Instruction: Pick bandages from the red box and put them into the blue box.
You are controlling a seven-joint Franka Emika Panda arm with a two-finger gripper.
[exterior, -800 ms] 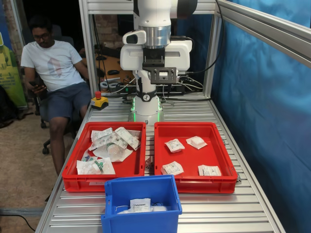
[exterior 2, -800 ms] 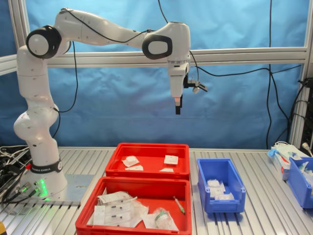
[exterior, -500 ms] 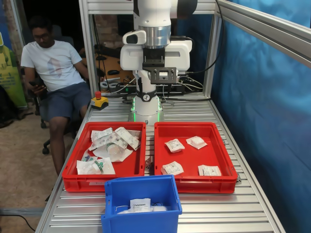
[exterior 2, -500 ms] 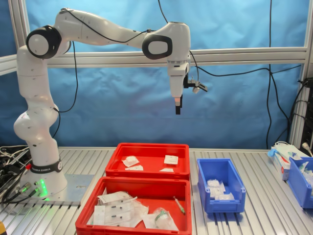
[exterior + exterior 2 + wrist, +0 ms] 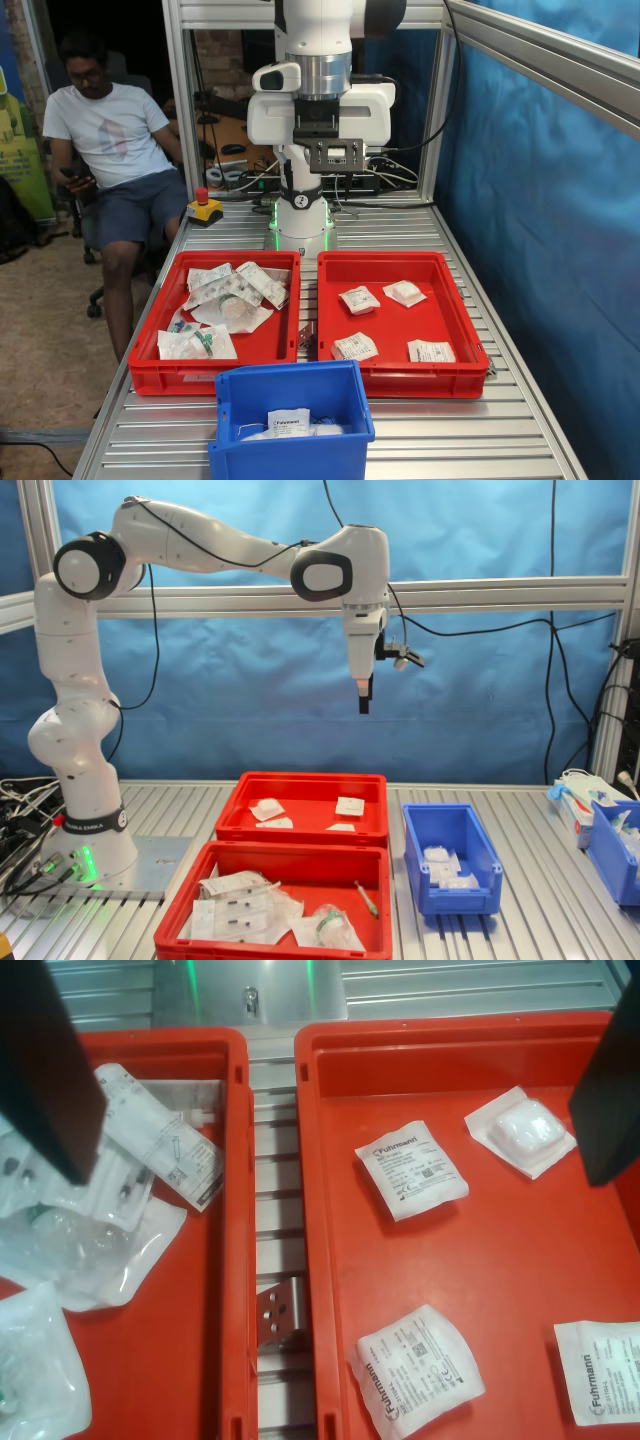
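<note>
Lying unmoved since the earlier frames, four bandages (image 5: 411,1169) sit in the red box (image 5: 445,345), left of the blue box (image 5: 450,863) in the second exterior view; the hand (image 5: 364,704) still hangs high above, spread wide, empty.

Below your raised gripper (image 5: 364,706), the ribbed aluminium table (image 5: 420,440) carries the red box (image 5: 459,340), a second red tray (image 5: 168,372) beside it, and the blue box (image 5: 292,385).

gripper (image 5: 364,702) high above the red box (image 5: 300,825), open air beneath, bandages (image 5: 411,1169) lying apart, seemingly unobstructed
</note>
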